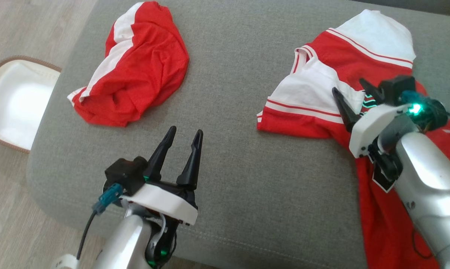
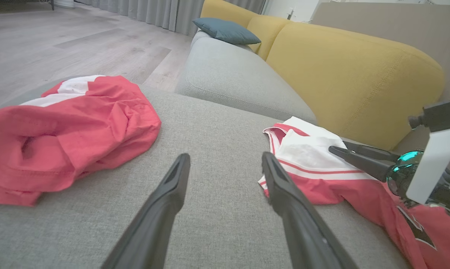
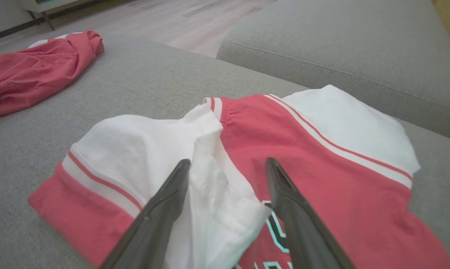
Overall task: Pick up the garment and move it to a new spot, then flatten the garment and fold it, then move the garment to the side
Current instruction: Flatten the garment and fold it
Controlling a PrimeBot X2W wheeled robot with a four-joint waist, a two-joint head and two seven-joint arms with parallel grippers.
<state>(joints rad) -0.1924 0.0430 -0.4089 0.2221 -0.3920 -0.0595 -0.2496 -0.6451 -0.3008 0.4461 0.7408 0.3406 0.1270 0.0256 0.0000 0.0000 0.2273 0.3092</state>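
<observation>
The task looks barely begun: the jersey [image 1: 322, 86] lies rumpled and unfolded at the right of the grey cushion [image 1: 232, 74]. The right gripper [image 1: 348, 85] hangs over it, jaws wide, gripping nothing. The left gripper [image 1: 185, 130], also spread and empty, is over bare cushion. All 3 steps seem left.

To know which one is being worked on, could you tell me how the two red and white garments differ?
The left garment is a crumpled heap; the right garment lies more spread out. The right garment shows lettering; the left garment none. The open right gripper is over the right garment, away from the left garment. Both lie on the grey cushion.
</observation>
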